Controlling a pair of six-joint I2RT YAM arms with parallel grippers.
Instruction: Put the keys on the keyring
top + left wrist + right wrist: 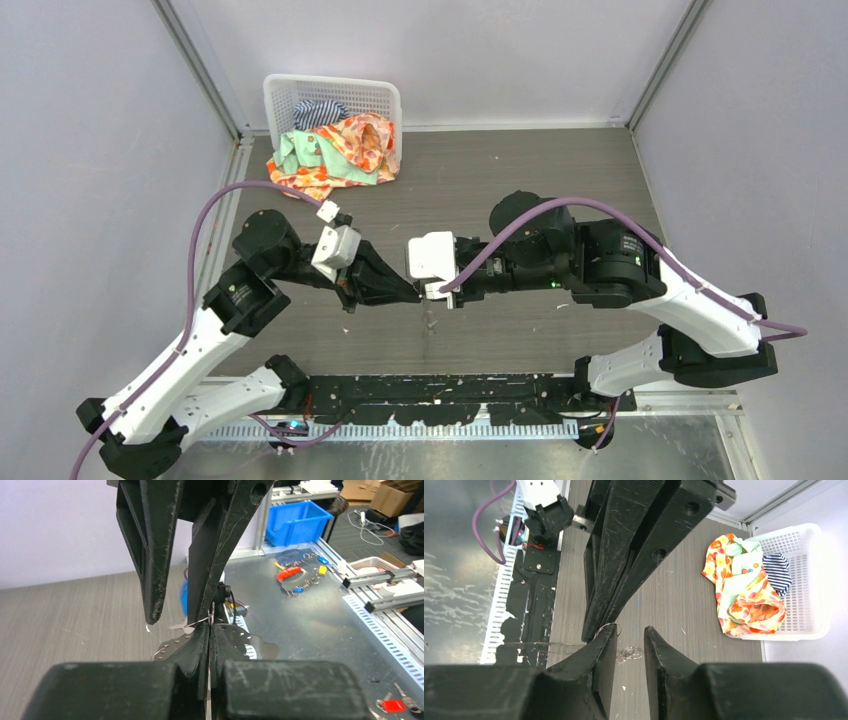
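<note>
Both grippers meet tip to tip above the middle of the table. My left gripper is shut on a thin silvery wire, the keyring. The same wire shows as a small loop at the tip of the left-hand finger in the right wrist view. My right gripper is open, with nothing in the clear gap between its fingers. In the left wrist view a blurred blue patch shows in the background, past the right gripper's fingers.
A small tangle of silvery loops hangs in the air under the grippers. A white basket of coloured cloth stands at the back left. A black base plate runs along the near edge. Beyond the table, a metal bench holds a blue bin.
</note>
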